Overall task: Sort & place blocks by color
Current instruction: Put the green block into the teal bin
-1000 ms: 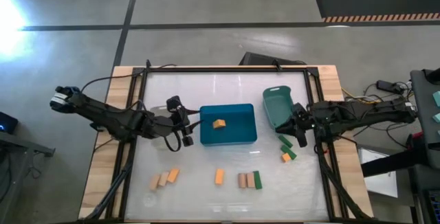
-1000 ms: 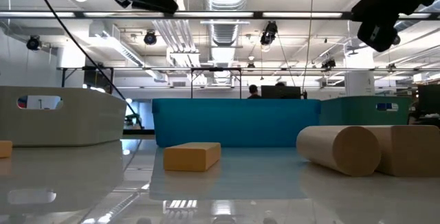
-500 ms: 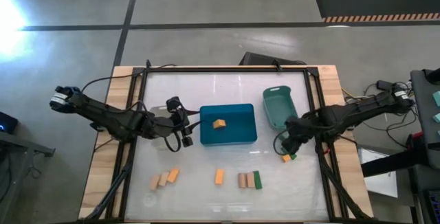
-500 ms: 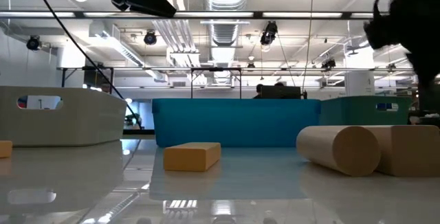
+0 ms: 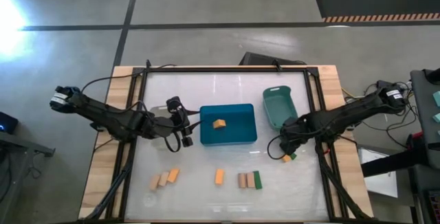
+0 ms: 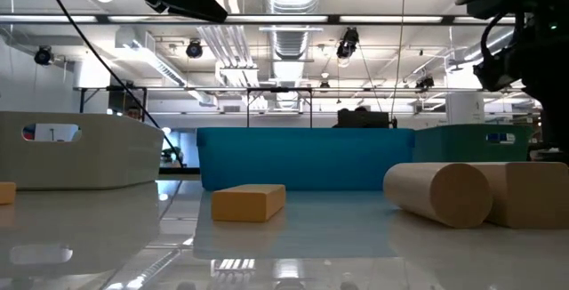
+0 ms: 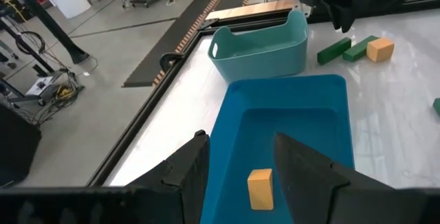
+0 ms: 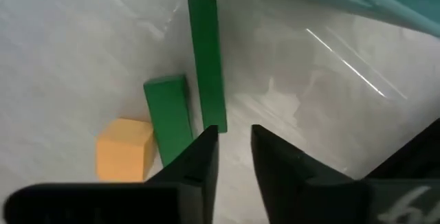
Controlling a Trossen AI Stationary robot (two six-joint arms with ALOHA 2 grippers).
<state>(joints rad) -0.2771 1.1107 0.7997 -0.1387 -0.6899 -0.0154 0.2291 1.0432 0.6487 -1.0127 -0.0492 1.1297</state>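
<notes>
My right gripper (image 5: pixel 284 142) (image 8: pixel 232 133) is open, fingers pointing down over a cluster near the table's right edge: a long green block (image 8: pixel 205 59), a shorter green block (image 8: pixel 168 117) and an orange block (image 8: pixel 124 148) lying flat. The long block's end lies right beside one fingertip. My left gripper (image 5: pixel 186 125) (image 7: pixel 240 157) is open, level, at the left wall of the blue bin (image 5: pixel 237 139), which holds one orange block (image 5: pixel 219 124) (image 7: pixel 260 188). Along the near side lie two tan blocks (image 5: pixel 159 180), orange blocks (image 5: pixel 173 175) (image 5: pixel 219 176), two tan blocks (image 5: pixel 245 180) and a green block (image 5: pixel 257 179).
The teal bin (image 5: pixel 278 106) stands just beyond the right gripper, toward the far edge. A pale opaque bin (image 6: pixel 71 152) stands left of the blue bin. A dark frame (image 5: pixel 227 69) borders the glossy white tabletop. Open tabletop lies between the bins and the near row of blocks.
My right gripper has swung from beside the teal bin toward the table's near edge and a little rightward, dropping down over the green and orange cluster. The blocks have stayed where they were.
</notes>
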